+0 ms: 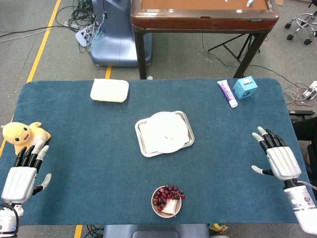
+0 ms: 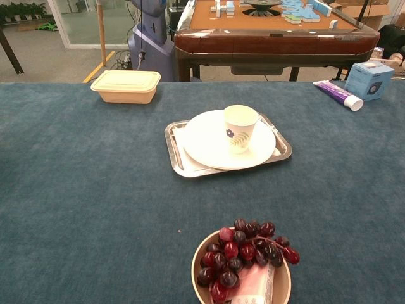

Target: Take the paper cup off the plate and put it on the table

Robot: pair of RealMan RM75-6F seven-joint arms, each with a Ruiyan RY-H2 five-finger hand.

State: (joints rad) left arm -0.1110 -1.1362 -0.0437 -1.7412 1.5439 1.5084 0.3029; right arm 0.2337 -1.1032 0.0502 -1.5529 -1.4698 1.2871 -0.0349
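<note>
On the white plate (image 2: pixel 209 149) in the steel tray (image 2: pixel 174 151) stands the paper cup (image 2: pixel 240 128), upright, cream with a small flower print. Only the head view shows the left hand (image 1: pixel 24 174) and right hand (image 1: pixel 278 156), fingers spread, holding nothing.

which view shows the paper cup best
The chest view. There the paper cup stands upright on the white plate, seen from the side, with its flower print clear. The head view looks straight down, so the cup shows only as a faint white ring against the plate, hard to pick out.
</note>
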